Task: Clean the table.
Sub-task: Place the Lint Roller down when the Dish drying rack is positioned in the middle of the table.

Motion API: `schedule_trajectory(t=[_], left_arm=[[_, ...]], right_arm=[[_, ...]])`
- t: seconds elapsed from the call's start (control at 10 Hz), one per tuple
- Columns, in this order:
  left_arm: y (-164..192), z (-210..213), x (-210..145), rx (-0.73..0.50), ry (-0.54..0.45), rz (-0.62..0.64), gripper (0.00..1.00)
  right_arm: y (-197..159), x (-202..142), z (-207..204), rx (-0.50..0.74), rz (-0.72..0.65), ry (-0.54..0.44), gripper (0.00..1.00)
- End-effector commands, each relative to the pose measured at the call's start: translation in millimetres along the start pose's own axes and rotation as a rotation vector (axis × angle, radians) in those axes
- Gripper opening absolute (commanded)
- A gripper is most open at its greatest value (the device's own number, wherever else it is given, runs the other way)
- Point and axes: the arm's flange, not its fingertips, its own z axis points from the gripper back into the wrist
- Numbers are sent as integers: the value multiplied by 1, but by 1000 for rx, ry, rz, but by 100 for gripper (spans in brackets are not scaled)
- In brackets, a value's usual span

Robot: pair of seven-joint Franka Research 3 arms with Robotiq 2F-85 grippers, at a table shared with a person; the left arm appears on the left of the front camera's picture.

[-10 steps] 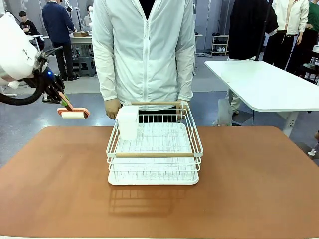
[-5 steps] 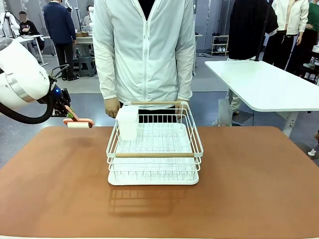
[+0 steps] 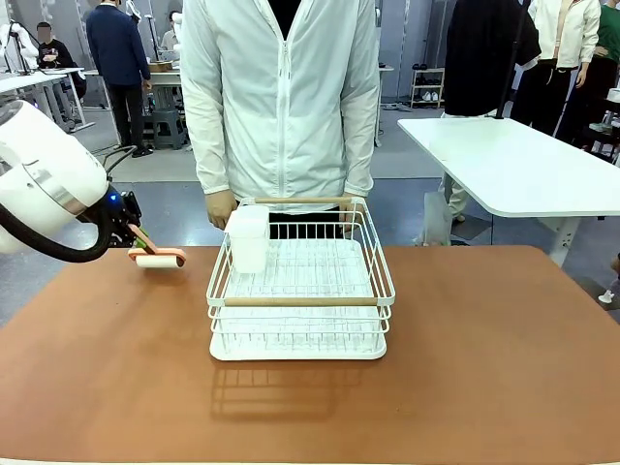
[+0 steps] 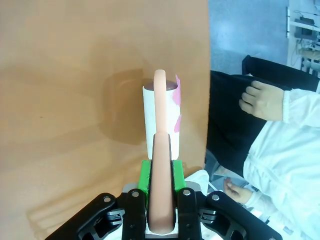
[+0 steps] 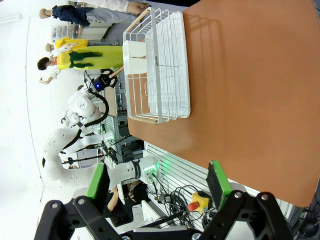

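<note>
The left arm enters from the left edge of the front view, and the left gripper shows beyond its white shell, past a dark wrist and a blue light. In the left wrist view the left gripper (image 4: 161, 172) is closed narrowly on the peach-coloured plastic handle of a lint roller (image 4: 161, 150), its green pads (image 4: 145, 175) pressed on either side of the handle. The roller's white paper drum, with a pink tab on one side, lies across the far end of the handle, over the far left edge of the desk; whether the drum touches the surface cannot be told, though a soft shadow sits right around it.

The large reddish-brown matte table (image 3: 484, 368) fills the lower part of the front view, its near edge cut off by the frame. At its middle, toward the far edge, stands a white wire dish rack (image 3: 300, 291) with two pale wooden rails on a white tray. A white rectangular plastic cup holder (image 3: 248, 238) hangs at the rack's far left corner.

Behind the rack stands a person in a white zipped jacket (image 3: 281, 97), one hand (image 3: 219, 209) hanging just past the far edge.

The right gripper (image 5: 157, 185) hovers near the desk's right edge, its jaws spread wide and empty.
</note>
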Motion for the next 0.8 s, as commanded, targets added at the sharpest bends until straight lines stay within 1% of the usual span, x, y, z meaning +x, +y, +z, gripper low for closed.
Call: schedule_trajectory(t=[0.0, 0.2, 0.3, 0.4, 0.5, 0.6, 0.7], left_arm=[[23, -4, 11, -34, -15, -13, 19], [29, -4, 12, -12, -26, -20, 19], [28, -3, 11, -6, -29, -22, 22], [28, -1, 10, 2, -33, -19, 35], [29, 3, 9, 13, -44, -9, 40], [29, 8, 8, 32, -44, -4, 53], [29, 14, 7, 40, -48, 1, 59]], right_arm=[[3, -1, 1, 5, 10, -4, 100], [3, -1, 1, 5, 10, -4, 100], [3, -1, 1, 5, 10, -4, 100], [3, -1, 1, 5, 10, -4, 100], [3, -1, 1, 5, 10, -4, 100], [3, -1, 1, 5, 10, -4, 100], [3, -1, 1, 5, 10, -4, 100]])
